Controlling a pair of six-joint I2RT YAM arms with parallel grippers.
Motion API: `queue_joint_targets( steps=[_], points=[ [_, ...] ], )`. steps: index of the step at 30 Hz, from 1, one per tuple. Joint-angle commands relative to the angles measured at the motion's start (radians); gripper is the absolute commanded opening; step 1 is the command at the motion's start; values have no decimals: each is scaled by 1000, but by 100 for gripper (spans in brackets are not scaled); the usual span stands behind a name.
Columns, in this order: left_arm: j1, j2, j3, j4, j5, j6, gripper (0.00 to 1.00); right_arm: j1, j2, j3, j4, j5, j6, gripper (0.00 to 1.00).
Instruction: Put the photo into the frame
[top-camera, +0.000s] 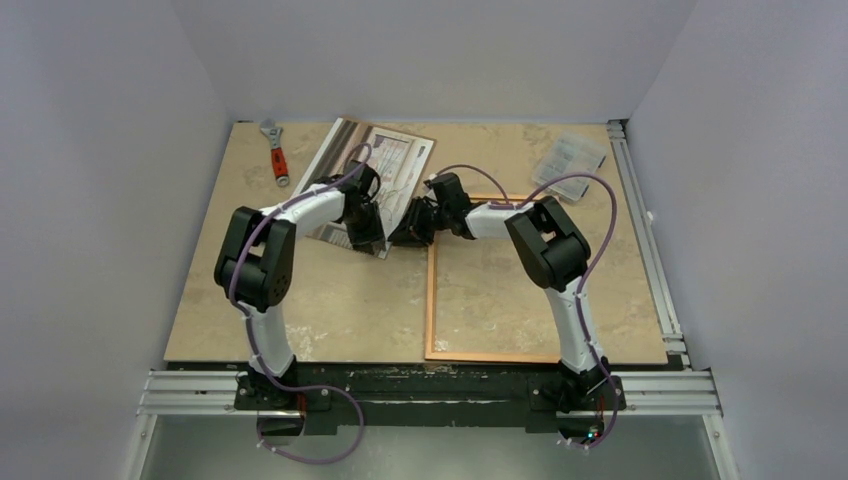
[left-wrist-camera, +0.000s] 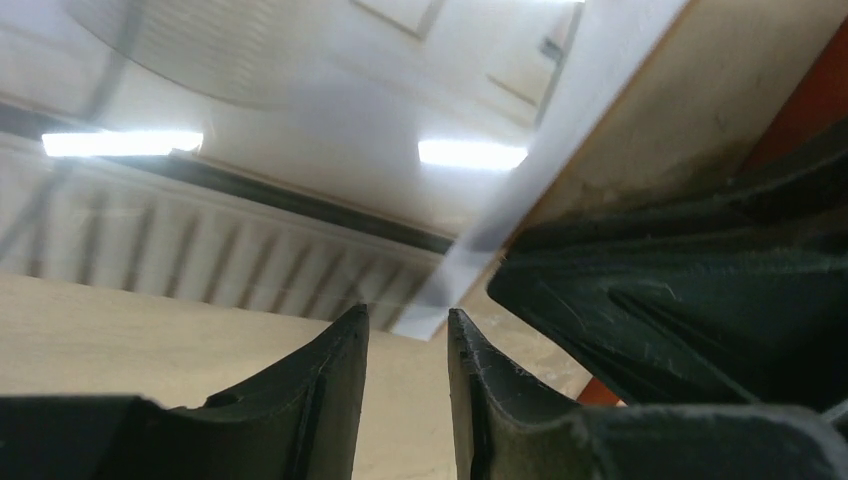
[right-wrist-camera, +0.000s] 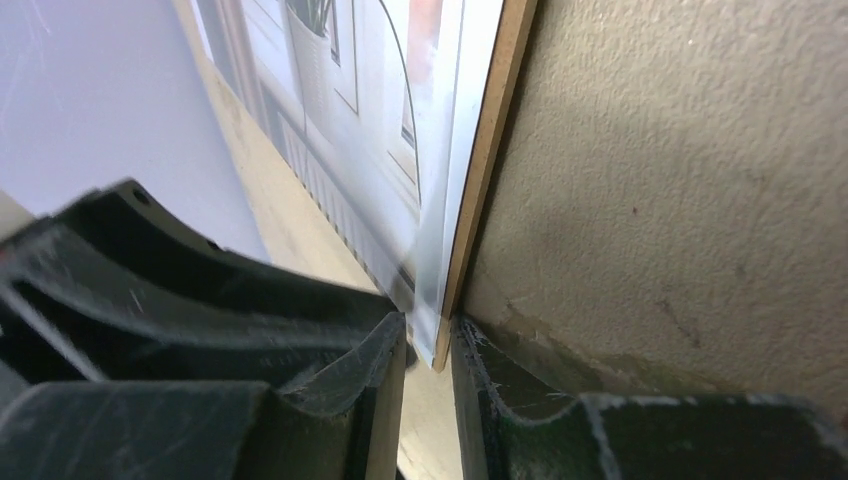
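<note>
- Looking from above, the photo (top-camera: 400, 160) lies picture-side up on the surface (top-camera: 330, 300). It is left of the frame (top-camera: 430, 300) and reaches farther back than it, and it is turned at an angle to it.
- The frame lies flat, and bare surface shows inside its border.
- Both arms bend inward from above. The left hand (top-camera: 368, 238) and the right hand (top-camera: 408, 232) meet just outside the far left corner of the frame, at the near corner of the photo.
- The top view does not show how the fingers stand, because the wrists cover them.
- The left wrist view shows it for the left hand (left-wrist-camera: 408, 320). Its two fingers (left-wrist-camera: 340, 380) are a little apart, and pale surface shows in the gap. The white corner of the photo (left-wrist-camera: 300, 150) reaches down a little between the tips.
- The same view shows the dark body of the right hand close on the right side.
- The right wrist view shows the brown board edge of the photo (right-wrist-camera: 480, 180), which no other view shows.
- This edge comes down into the narrow gap of the right hand (right-wrist-camera: 428, 330), with one fingertip (right-wrist-camera: 385, 350) on each side and very near it. I cannot tell if they really press it.
- Only the top view shows the other things. A wrench (top-camera: 275, 150) with a red handle lies far to the left of the frame, and a clear plastic box (top-camera: 570, 155) lies beyond its far right corner.
</note>
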Motion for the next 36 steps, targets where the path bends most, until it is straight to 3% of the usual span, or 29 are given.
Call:
queue_joint_targets(
  steps=[1, 9, 14, 20, 25, 28, 33, 36],
  points=[
    [-79, 19, -74, -50, -23, -36, 34, 33, -73, -42, 58, -13, -17, 23],
    [-143, -33, -222, 35, -8, -88, 34, 54, -156, -165, 39, -14, -63, 20],
    [-143, -205, -310, 101, 6, -69, 40, 54, -214, -202, -55, 48, -127, 21],
    [-59, -382, -298, 140, 63, -31, 52, 45, -227, -147, -132, 114, -169, 28],
    [43, -395, -220, 139, 20, 15, 61, 27, -203, -87, -160, 142, -177, 40],
    [52, -304, -110, 91, -65, 54, 50, 8, -184, -47, -170, 152, -173, 44],
    [52, -46, 141, -25, -151, 83, 9, -13, -134, 25, -193, 159, -170, 46],
    [52, 78, 242, -92, -181, 82, 0, -14, -95, 64, -220, 159, -168, 46]
  ],
)
